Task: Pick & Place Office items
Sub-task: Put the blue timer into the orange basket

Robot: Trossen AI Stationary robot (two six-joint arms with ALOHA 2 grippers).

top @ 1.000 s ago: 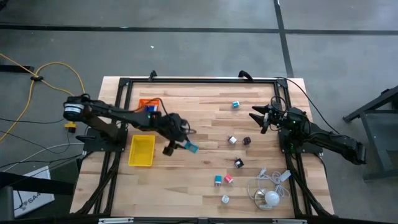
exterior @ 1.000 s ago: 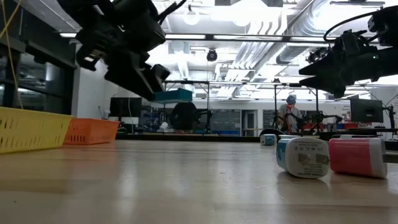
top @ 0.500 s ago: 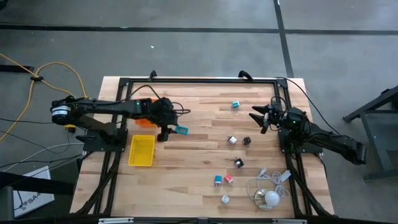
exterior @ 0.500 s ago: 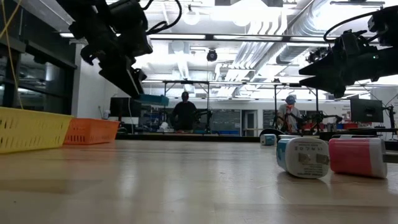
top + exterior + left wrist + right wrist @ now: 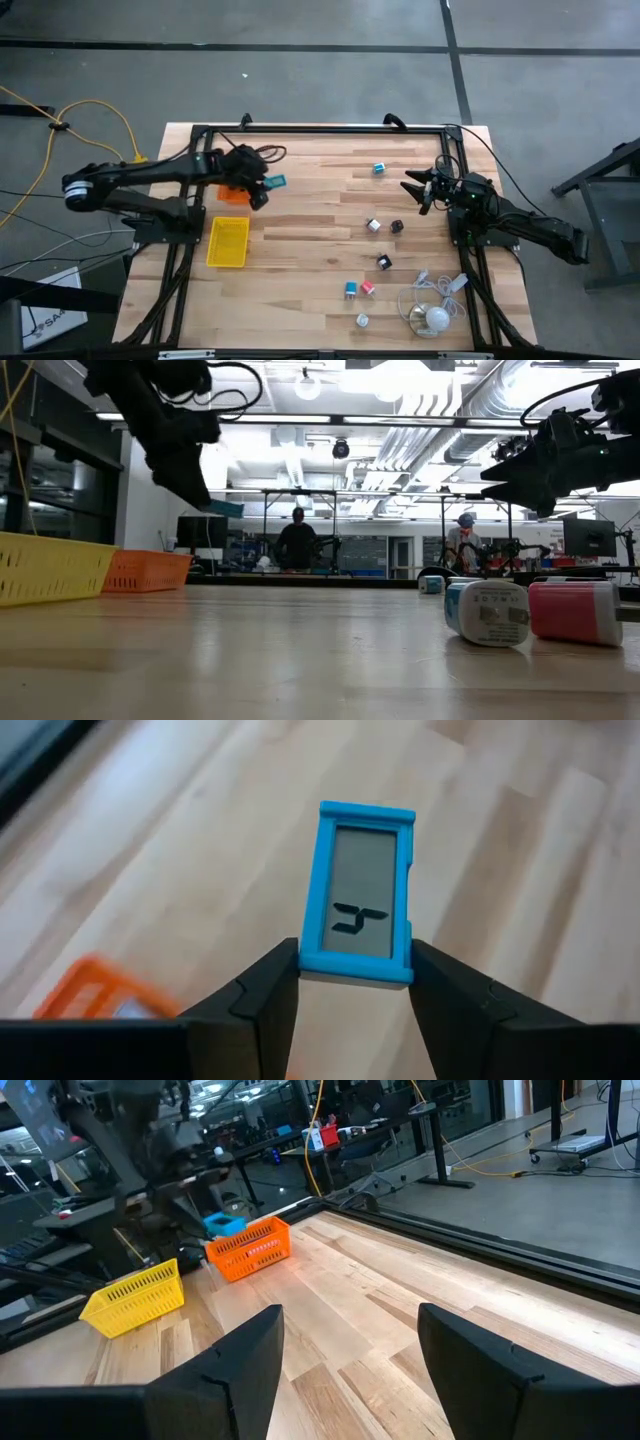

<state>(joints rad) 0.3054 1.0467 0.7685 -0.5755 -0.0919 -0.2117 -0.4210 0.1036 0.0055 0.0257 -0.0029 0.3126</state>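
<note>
Holding a blue block (image 5: 361,907) tight in my left tool (image 5: 262,187), I hang beside the orange tray (image 5: 232,195) (my right tool (image 5: 413,187) waits apart, fingers spread, above the worktop (image 5: 320,240)).

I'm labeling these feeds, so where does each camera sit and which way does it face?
High: overhead, looking down on table and both arms.
Low: tabletop level, facing the room; arms overhead.
Left wrist: past left gripper holding blue item.
Right wrist: past open right gripper across table.
Shared: orange tray in every view.
</note>
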